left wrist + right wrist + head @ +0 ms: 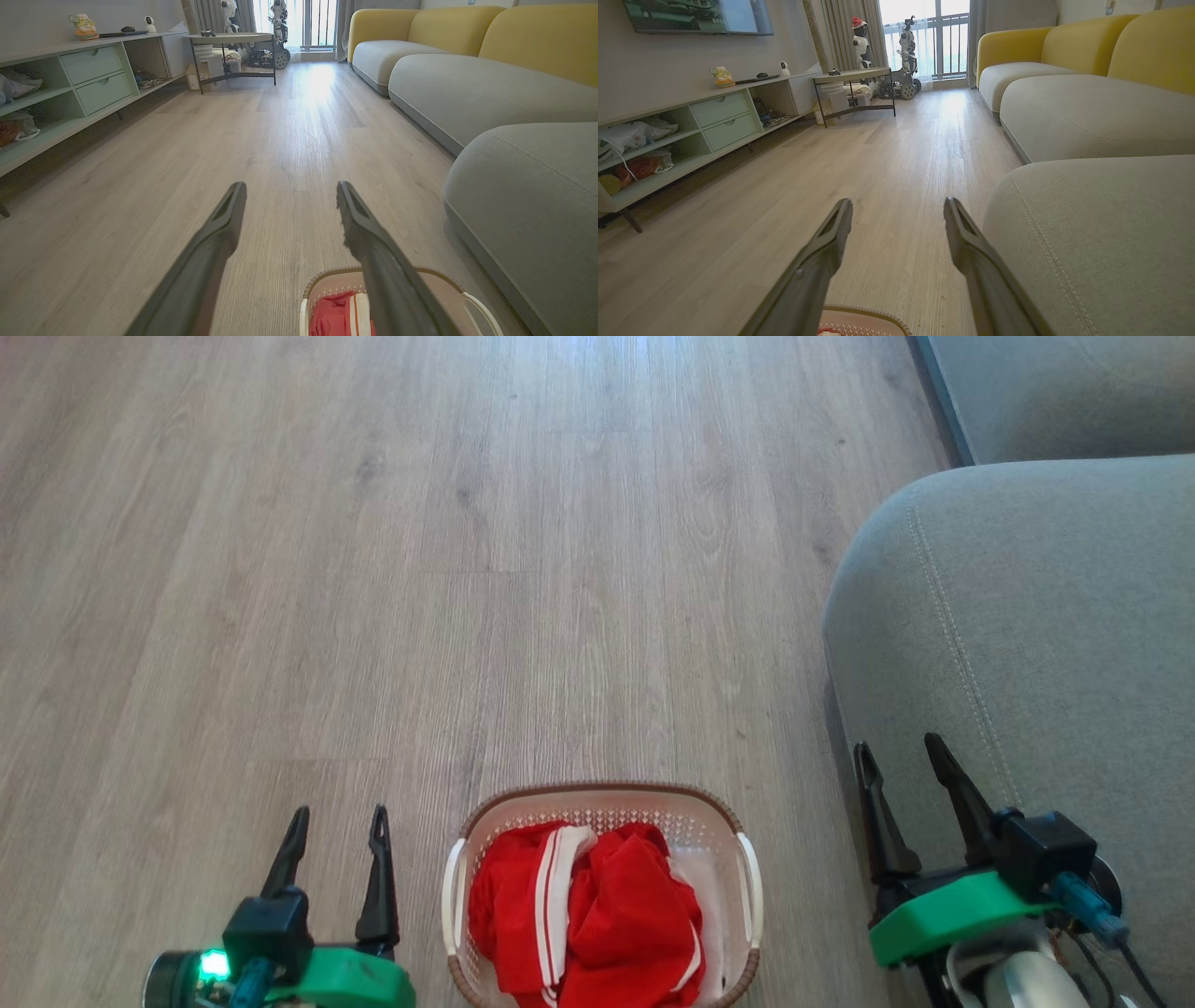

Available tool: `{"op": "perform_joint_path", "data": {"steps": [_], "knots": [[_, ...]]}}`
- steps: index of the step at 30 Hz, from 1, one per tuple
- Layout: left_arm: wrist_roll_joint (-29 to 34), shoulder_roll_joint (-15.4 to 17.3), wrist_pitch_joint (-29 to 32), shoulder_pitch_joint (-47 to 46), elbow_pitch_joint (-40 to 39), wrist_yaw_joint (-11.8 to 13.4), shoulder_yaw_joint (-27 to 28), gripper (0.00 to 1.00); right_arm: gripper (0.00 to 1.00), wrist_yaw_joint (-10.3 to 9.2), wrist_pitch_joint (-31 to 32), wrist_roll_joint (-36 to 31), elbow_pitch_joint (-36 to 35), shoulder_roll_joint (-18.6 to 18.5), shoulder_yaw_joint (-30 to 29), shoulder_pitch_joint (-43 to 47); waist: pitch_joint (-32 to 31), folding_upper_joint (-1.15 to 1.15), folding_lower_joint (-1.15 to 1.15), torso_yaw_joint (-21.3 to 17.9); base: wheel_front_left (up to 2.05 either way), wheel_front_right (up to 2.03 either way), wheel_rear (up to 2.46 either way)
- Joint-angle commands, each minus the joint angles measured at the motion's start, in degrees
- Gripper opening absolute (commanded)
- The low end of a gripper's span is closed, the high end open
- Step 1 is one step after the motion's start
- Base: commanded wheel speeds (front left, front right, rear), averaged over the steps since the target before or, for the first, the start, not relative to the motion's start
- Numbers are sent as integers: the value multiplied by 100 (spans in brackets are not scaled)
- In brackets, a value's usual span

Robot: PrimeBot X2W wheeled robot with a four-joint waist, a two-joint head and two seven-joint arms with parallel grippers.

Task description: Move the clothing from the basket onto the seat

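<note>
1. My left jaws stand wide apart with nothing between them. Their two long, dark, tapering fingers (378,873) rise from a green mount at the lower left of the head view. They are over the bare floor (373,569), just left of the basket (597,791).
2. My right jaws are spread about as wide and are also empty. Their fingers (962,803) show against the rounded front edge of the seat (1027,616).
3. The basket is a small oval of cream-white plastic with perforated walls, a brown woven-look rim and a white loop handle (752,887) on each side. It sits on the floor between my two arms, near the seat but apart from it.
4. The clothing (597,915) lies inside the basket. It is bright red, soft fabric, crumpled into a heap, with white stripes along its folds and a white panel at its right side. It fills most of the basket.
5. The seat is a large grey-green cushion of finely woven upholstery. Its edge is rounded, and a pale stitched seam curves along its top.
6. In my left wrist view, the basket (322,281) and a patch of the clothing (336,317) show at the bottom, partly behind one finger. The seat (528,186) bulges at the right.
7. In my right wrist view, the basket (878,315) curves along the bottom edge between the fingers. The seat (1087,233) lies close beside one of them.
8. The floor is pale, matte, wood-grain planking. Farther off are yellow backrests (1078,42) and a low shelf unit with mint-green drawers (721,119).
</note>
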Motion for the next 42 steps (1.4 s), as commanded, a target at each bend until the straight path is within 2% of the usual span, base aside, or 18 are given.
{"op": "perform_joint_path", "data": {"steps": [1,13,21,27,35,42], "knots": [[42,-17,-73,-137,-154,0,202,100,100,-1,-68,-31,-218,-74,114,-195,5,0,0,0,0,0,0],[146,-33,-73,-356,-71,-167,-29,100,100,-1,-68,-128,-375,-74,-184,-307,371,0,0,18,0,0,0],[266,-39,-73,-882,538,-313,-487,100,100,-1,-68,-289,-583,-74,-534,-599,966,0,0,-31,0,0,0],[249,-42,-73,-1487,1219,-368,-884,100,100,-1,-68,-381,-907,-74,-812,-955,1634,0,0,-127,0,0,0],[194,-43,-73,-2708,2233,-436,-1602,100,100,-1,-68,-483,-1514,-74,-1193,-1622,2881,0,0,-242,0,0,0],[-161,-43,-73,-3768,3168,-432,-2386,100,100,-1,-68,-544,-2157,-74,-1319,-2196,3864,0,0,-408,0,0,0]]}}
